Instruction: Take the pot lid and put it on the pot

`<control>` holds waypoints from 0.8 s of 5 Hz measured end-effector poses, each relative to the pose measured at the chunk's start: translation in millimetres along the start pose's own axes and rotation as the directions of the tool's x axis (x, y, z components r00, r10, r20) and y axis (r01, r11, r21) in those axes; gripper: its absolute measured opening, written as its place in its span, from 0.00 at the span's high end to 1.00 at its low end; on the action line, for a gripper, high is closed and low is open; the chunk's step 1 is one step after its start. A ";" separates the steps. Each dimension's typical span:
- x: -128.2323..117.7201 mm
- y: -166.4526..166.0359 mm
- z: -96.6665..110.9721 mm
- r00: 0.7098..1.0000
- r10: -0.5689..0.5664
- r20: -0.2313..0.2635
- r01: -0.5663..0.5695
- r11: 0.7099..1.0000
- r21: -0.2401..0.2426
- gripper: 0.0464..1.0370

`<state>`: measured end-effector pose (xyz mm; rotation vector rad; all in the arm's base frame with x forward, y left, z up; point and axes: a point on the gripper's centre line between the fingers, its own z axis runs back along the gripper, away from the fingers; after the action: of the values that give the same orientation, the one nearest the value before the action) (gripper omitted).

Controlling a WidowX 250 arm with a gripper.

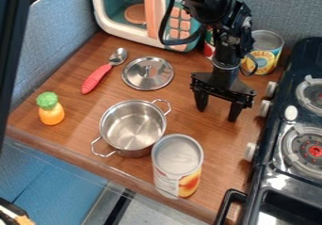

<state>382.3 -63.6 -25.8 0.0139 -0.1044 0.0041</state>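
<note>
Tall peach-label metal can (178, 165) near brown wooden tabletop's (75, 125) front edge. Round silver metal lid (148, 76) toward back-left corner, behind silver 2-handled metal pot (132, 127). Lid likely light, stiff, slippery; pinch knob. Black claw (217, 115) open, empty.

Open counter (182, 87) between hand (217, 115) and pot lid (148, 74), tall can (178, 160) close beside the pot (132, 127)

Glossy, seemingly metal lid (148, 73)

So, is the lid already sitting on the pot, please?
No, the lid lies on the counter behind the open pot.
</note>
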 end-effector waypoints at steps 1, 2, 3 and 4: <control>1.7 -0.9 0.5 1.000 0.003 0.000 -0.003 1.000 -0.007 0.04; 7.7 11.2 4.7 1.000 0.011 -0.016 -0.012 0.999 -0.049 0.04; 18.2 40.5 12.3 0.997 0.077 -0.018 -0.078 0.995 -0.059 0.04; 26.9 49.6 23.8 0.997 0.082 0.003 -0.082 0.994 -0.078 0.04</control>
<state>406.4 -14.2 1.4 -0.0679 -0.1116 0.0820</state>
